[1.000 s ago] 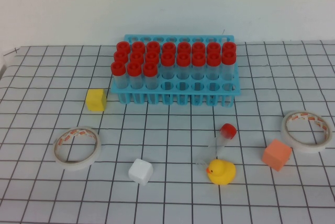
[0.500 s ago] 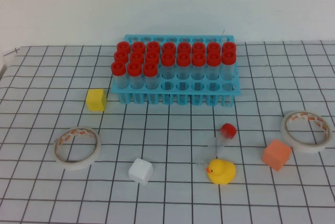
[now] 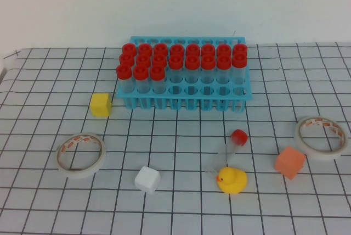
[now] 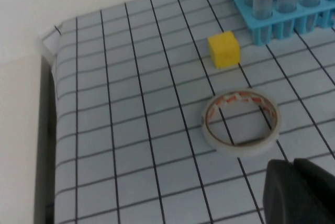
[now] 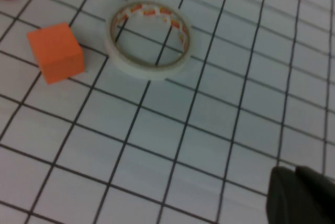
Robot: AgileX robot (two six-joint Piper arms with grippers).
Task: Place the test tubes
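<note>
The red print on the tape rolls (image 3: 82, 172) is unreadable.

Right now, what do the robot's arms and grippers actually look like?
Little shows: the left gripper, near the left tape roll, is a matte black, rounded block; the right gripper, near the right tape roll, looks identical. No cables or markings are visible, and neither arm appears in the high view.

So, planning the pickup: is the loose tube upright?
No: tube lies flat beside the duck. Left pincer and right pincer hover shut, off to the sides.
</note>
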